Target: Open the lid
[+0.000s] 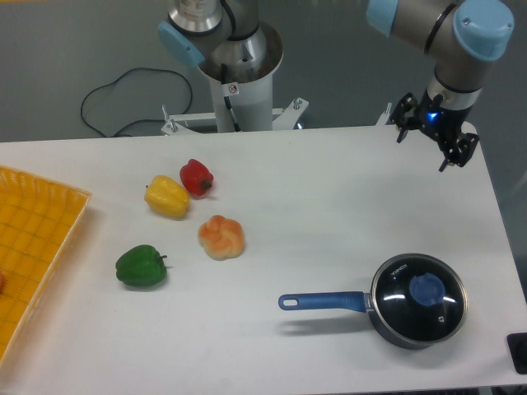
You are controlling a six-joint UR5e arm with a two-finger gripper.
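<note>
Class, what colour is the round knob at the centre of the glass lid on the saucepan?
Blue: the round knob on the clear glass lid, seen in the fixed camera view.

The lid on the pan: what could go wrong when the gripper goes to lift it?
The lid has only a small blue knob, so an off-centre grasp may slip. The pan sits near the table's front right corner and could be pushed off. The gripper is far away, at the table's far edge.

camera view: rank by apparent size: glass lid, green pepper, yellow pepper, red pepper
1. Round clear glass lid with blue knob, on the saucepan: clearly largest.
2. Green bell pepper and yellow bell pepper: look alike, not ranked.
3. Red bell pepper: smallest, though farthest from the camera.
</note>
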